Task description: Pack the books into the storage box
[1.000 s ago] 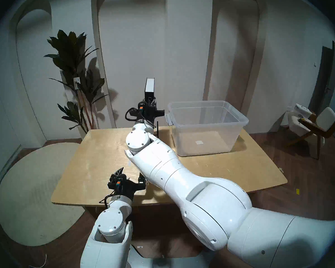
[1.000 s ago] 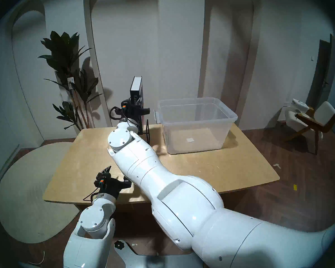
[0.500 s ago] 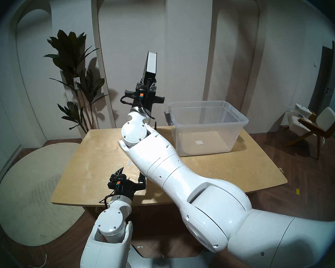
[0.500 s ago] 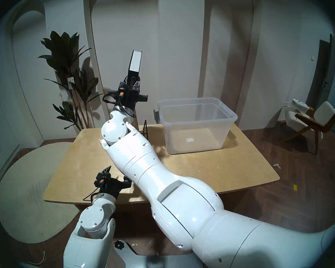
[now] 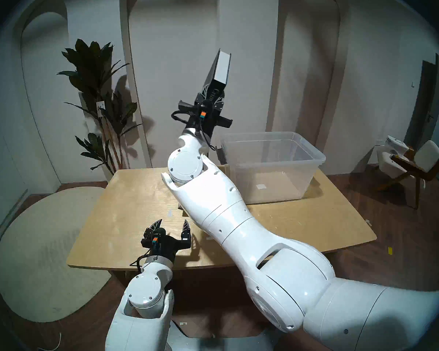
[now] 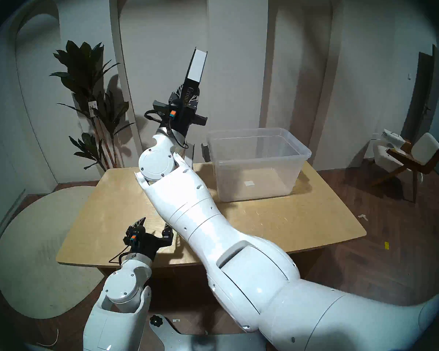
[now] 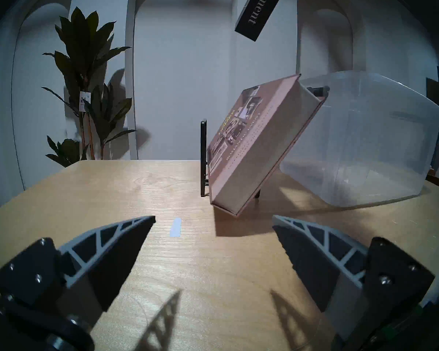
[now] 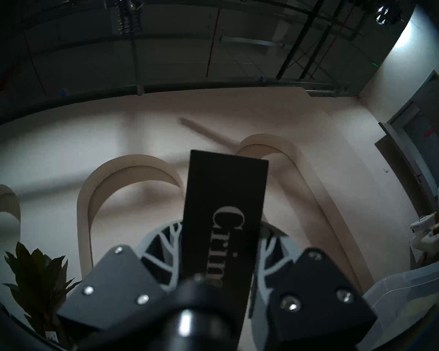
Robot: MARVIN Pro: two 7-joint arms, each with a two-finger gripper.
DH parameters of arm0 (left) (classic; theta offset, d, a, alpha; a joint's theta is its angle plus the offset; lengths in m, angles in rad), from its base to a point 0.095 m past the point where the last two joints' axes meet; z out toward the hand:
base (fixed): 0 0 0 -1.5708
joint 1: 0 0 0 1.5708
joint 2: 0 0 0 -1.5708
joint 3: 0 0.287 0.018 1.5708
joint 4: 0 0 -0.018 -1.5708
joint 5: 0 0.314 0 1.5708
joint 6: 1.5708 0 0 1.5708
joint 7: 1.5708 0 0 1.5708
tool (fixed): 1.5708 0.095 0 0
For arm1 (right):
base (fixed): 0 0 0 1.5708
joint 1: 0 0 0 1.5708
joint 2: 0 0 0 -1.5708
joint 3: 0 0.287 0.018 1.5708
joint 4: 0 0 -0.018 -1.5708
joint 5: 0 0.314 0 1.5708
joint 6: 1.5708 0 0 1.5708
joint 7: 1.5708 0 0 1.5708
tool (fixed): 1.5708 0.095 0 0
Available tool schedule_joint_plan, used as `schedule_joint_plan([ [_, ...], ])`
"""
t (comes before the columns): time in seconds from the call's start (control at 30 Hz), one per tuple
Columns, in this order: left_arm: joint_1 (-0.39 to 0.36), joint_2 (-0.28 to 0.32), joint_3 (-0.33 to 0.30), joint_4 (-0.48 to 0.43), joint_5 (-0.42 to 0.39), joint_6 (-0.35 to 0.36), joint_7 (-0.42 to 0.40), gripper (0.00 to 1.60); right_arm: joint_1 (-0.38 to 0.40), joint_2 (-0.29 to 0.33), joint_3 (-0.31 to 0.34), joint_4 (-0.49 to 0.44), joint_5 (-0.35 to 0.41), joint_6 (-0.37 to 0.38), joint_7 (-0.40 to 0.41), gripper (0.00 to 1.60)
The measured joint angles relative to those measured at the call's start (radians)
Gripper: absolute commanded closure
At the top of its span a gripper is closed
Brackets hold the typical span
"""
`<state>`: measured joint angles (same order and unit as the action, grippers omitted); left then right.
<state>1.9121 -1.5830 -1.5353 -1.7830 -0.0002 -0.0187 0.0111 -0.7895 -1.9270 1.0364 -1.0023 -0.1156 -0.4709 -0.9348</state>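
Observation:
My right gripper (image 5: 213, 96) is shut on the spine of the black book (image 5: 219, 69), lettered "Crime", and holds it high in the air, tilted right, just left of the storage box (image 5: 276, 175). The right wrist view shows the spine (image 8: 226, 216) between the fingers. The clear storage box stands empty at the table's far right. The reddish-brown book (image 7: 251, 145) leans right in the black wire rack (image 7: 203, 158), beside the box (image 7: 365, 140). My forearm hides it in the head views. My left gripper (image 5: 172, 222) is open and empty, low over the table's front.
The wooden table (image 5: 127, 211) has a small white tape mark (image 7: 175, 227) ahead of my left gripper. A potted plant (image 5: 96, 89) stands behind the table's far left corner. A chair (image 5: 411, 163) stands to the right. A round rug (image 5: 43, 254) lies left.
My right gripper has lifted the black book up out of the rack and carried it right, towards the storage box, tilting it right. The left arm has not moved.

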Motion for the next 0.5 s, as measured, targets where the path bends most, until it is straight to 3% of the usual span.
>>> schedule_joint_plan([
  [0.5,0.0,0.0,0.0,0.003,0.0,0.0,0.0,0.0,-0.03,0.07,0.094,-0.191,0.046,-0.01,-0.055,1.6],
])
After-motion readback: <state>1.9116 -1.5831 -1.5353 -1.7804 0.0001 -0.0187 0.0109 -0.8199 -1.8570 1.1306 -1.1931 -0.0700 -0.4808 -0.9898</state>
